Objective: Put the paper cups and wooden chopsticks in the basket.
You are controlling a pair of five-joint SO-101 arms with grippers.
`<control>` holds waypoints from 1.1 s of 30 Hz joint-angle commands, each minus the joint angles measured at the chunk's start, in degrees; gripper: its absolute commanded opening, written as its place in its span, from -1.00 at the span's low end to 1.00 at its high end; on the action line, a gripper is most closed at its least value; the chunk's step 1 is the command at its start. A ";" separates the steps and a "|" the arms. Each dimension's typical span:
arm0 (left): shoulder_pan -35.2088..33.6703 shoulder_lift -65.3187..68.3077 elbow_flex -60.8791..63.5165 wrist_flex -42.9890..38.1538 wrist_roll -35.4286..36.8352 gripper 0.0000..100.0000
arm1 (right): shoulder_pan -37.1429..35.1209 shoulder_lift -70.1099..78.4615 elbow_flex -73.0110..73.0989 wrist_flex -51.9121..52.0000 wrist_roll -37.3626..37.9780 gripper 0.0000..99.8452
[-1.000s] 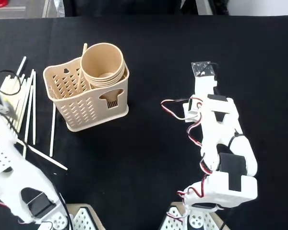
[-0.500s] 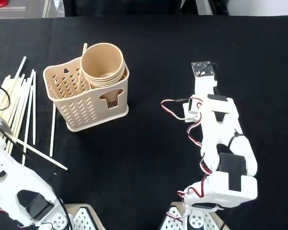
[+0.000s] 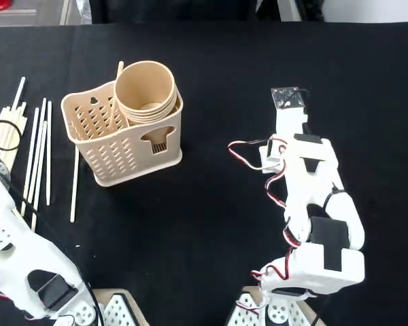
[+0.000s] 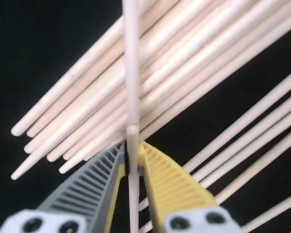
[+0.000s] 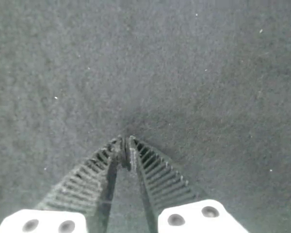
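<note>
Your left gripper [image 4: 132,148] is clamped by its very tips on a wooden chopstick [image 4: 131,73], which runs straight out from the jaws and crosses over the pile of chopsticks [image 4: 194,53] lying fanned on the black table [image 3: 211,224]. From the wrist camera it is hard to say whether the jaws pinch one stick or two stacked in line.

In the overhead view the pile lies to the left of the basket [image 3: 132,153], a little apart from it. The paper cups [image 3: 145,92] sit nested inside the basket's far right end, with an upright chopstick [image 3: 119,69] leaning out beside them. Your right gripper [image 5: 125,144] is closed on nothing, just above bare cloth well to the right of the basket.

The risk here is the grip. A thin, smooth stick held only at the fingertips is likely to pivot or slide out as you swing toward the basket. Its long free end could catch the neighbouring sticks and scatter them, or strike the basket rim and tip the light basket. Lift clear of the pile before you turn, and approach the open compartment, not the cups.
</note>
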 commanded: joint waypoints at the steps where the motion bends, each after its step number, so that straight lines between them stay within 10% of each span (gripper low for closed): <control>1: 1.45 -8.70 -0.57 2.46 0.35 -0.94 | 0.44 -0.48 -0.40 -0.88 0.09 -0.98; 13: 6.99 -42.20 -1.80 0.26 1.05 -0.94 | 0.44 -0.48 -0.40 -0.88 0.09 -0.98; 22: 19.12 -70.51 -2.15 -19.60 6.15 -0.94 | 0.44 -0.57 -0.40 -0.79 0.09 -0.98; 33: 37.41 -72.62 6.55 -36.92 6.15 -0.94 | 0.44 -0.66 -0.40 -0.70 0.18 -0.98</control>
